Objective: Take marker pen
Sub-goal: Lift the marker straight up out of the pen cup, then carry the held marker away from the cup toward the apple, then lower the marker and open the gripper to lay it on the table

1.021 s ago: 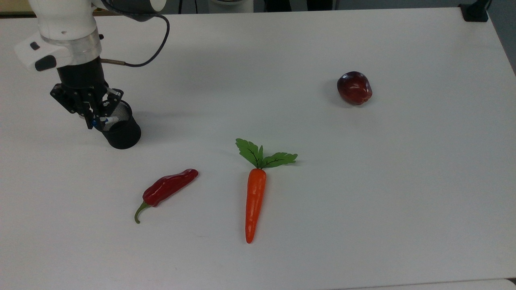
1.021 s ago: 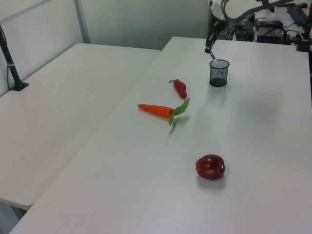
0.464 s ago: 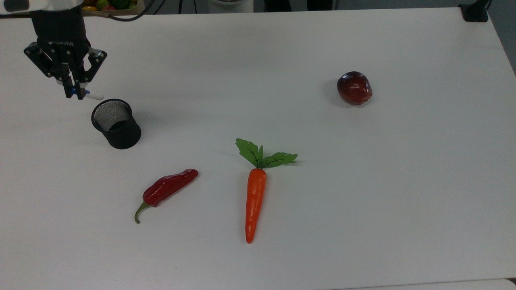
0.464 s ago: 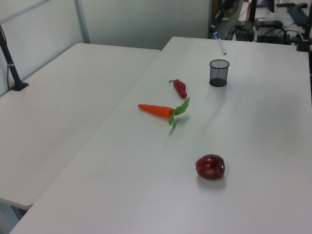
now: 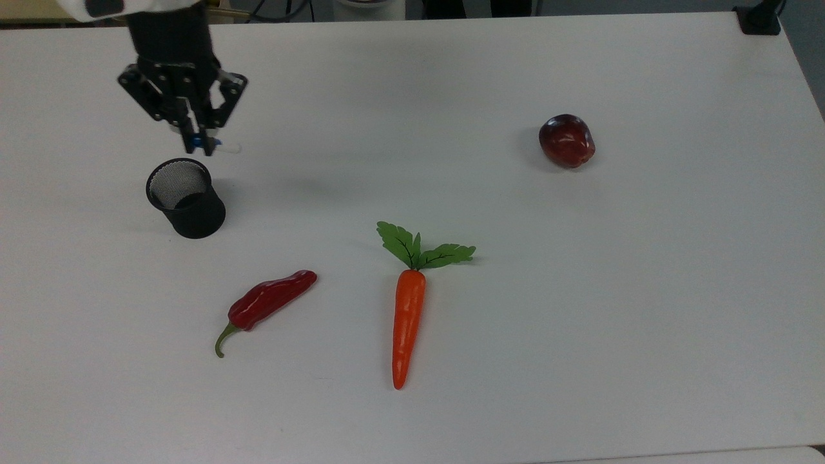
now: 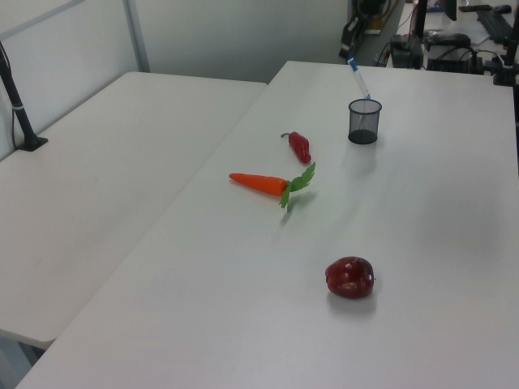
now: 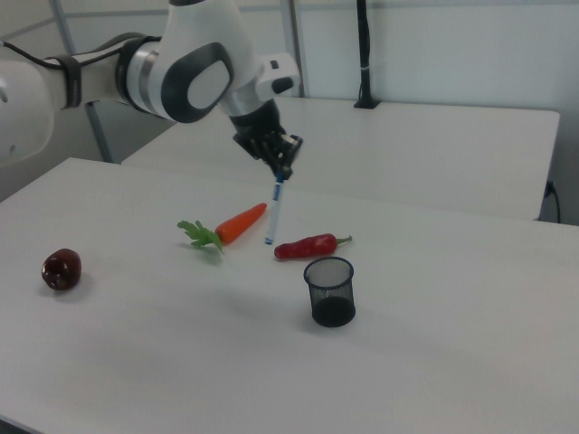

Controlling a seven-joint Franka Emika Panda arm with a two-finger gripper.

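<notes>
In the top view, we see the tool pinching the marker pen by its blue end. Half a second ago it hung off the top view's left of the mesh cup; now it has swung toward the top view's right and sits beyond the cup's rim. The pen is out of the cup, which looks empty inside.

In the left view, the marker pen hangs tilted from the tool, its lower end seeming just above the mesh cup, though from this angle we cannot tell how far clear it is. A second ago that end was still dipping toward the cup's mouth.

In the right view, the marker pen dangles nearly upright under the tool, well off the bench and apart from the mesh cup. The carrot and chilli lie behind it, untouched.

We judge the take essentially done: the pen is lifted free and being carried.
</notes>
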